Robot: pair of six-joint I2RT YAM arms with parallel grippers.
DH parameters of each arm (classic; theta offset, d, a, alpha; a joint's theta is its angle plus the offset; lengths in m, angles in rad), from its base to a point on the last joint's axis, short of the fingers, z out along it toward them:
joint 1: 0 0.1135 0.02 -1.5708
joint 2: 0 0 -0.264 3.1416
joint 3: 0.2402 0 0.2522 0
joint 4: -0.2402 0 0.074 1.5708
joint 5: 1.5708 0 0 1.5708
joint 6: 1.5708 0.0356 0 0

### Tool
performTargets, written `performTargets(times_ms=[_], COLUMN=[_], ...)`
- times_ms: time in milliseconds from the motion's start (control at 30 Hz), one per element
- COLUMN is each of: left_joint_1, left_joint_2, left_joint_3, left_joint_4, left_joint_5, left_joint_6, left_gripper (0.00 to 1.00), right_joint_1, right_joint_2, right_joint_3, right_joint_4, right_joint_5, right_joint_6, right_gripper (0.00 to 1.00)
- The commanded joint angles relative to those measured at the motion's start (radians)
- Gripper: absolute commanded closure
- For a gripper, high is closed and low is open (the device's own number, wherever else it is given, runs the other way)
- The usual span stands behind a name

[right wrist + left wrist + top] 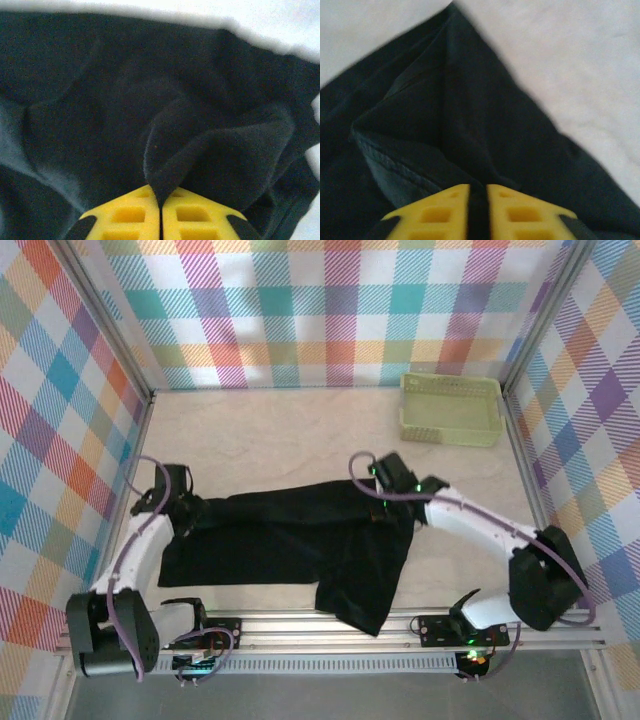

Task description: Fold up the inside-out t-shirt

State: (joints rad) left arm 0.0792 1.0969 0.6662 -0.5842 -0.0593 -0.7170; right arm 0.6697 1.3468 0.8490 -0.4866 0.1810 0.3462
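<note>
The inside-out t-shirt [290, 540] lies spread across the middle of the table, black and wrinkled, with one part trailing toward the near edge. My left gripper [185, 508] is at its left end and my right gripper [390, 480] at its far right corner. In the left wrist view the yellow fingers [445, 210] stand a narrow slit apart, and a ridge of the t-shirt [470, 115] runs into the left gripper [478, 187]. In the right wrist view the right gripper [161, 192] is pinched on a raised fold of the t-shirt [125, 100].
A pale green plastic basket [450, 382] stands at the back right, next to the right wall. Checked walls close in the table on three sides. A metal rail [330, 625] runs along the near edge, and the cloth's lower flap reaches it.
</note>
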Motion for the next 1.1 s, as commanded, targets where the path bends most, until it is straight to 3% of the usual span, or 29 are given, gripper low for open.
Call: performTargets(times_ms=[0, 100, 267, 433, 600, 867, 1067], left_joint_1=[-0.003, 0.000, 0.003, 0.006, 0.013, 0.017, 0.017], left_joint_2=[-0.094, -0.147, -0.087, 0.019, 0.023, 0.055, 0.084], left_joint_3=[-0.073, -0.073, 0.049, 0.109, 0.060, 0.009, 0.015], left_joint_4=[-0.042, -0.071, -0.089, -0.091, -0.061, -0.019, -0.007], left_joint_5=[0.026, 0.005, -0.069, -0.063, -0.050, -0.046, -0.030], left_joint_6=[-0.001, 0.008, 0.043, 0.070, 0.064, 0.059, 0.058], left_gripper=[0.64, 0.47, 0.39, 0.38, 0.38, 0.37, 0.37], right_joint_1=[0.037, 0.036, -0.029, -0.178, -0.185, -0.185, -0.185], right_joint_2=[-0.105, -0.171, -0.158, 0.002, 0.129, 0.083, 0.152], right_joint_3=[-0.137, -0.195, -0.046, 0.103, 0.184, 0.044, 0.066], right_joint_4=[0.011, -0.011, -0.065, -0.064, -0.113, -0.122, -0.123], right_joint_5=[-0.011, -0.003, 0.062, -0.030, -0.044, -0.024, -0.030], right_joint_6=[0.171, 0.200, 0.148, 0.143, 0.151, 0.186, 0.192], right_gripper=[0.75, 0.54, 0.48, 0.46, 0.46, 0.45, 0.50])
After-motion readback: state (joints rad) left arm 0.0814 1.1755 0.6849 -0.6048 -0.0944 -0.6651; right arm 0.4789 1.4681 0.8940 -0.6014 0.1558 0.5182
